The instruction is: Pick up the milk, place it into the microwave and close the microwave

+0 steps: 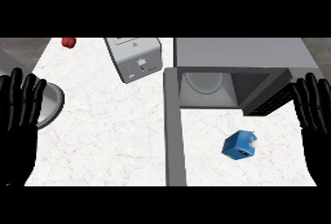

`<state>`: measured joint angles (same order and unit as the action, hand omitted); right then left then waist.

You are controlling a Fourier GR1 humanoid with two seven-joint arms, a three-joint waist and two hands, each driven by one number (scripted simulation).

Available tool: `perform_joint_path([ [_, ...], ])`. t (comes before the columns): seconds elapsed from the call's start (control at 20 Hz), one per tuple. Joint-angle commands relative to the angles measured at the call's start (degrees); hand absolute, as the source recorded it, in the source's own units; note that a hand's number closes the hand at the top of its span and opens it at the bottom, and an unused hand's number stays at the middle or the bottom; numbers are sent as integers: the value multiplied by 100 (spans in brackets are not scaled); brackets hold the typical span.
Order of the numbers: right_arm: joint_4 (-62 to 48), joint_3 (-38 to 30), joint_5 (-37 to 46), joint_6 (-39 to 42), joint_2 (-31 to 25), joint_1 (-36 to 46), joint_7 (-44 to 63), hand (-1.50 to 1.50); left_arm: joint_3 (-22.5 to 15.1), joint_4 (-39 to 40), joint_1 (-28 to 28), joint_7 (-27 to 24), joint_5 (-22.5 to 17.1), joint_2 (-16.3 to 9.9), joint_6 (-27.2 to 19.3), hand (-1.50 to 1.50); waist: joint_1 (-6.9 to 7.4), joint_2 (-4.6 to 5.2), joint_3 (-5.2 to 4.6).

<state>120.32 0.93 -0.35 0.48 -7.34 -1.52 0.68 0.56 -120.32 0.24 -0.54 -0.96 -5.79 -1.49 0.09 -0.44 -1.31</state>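
I see one blue milk carton (241, 145) lying tilted at lower right, below the one open microwave (227, 83) | likely light, stiff, smooth; I'd grip its flat sides | left hand (19, 109) and right hand (314, 109) rest at the edges, fingers straight and spread, holding nothing

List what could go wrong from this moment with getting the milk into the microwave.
1. The milk carton lies tilted on the counter, so the right hand, open at the right edge, may get an awkward hold on it.
2. The open microwave door stands just left of the carton; a sweep could knock it.
3. The microwave cavity holds a round turntable plate; a tilted carton set there may tip over.
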Motion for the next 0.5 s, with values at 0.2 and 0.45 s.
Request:
perform_joint_path([
  [0.2,376,121,153,-118,44,700,783,-150,407,178,-92,-76,-541,-455,706,-150,5,39,128],
  [0.45,120,224,-294,-362,550,551,998,-150,134,415,-192,510,-544,39,230,-150,-3,41,131],
])
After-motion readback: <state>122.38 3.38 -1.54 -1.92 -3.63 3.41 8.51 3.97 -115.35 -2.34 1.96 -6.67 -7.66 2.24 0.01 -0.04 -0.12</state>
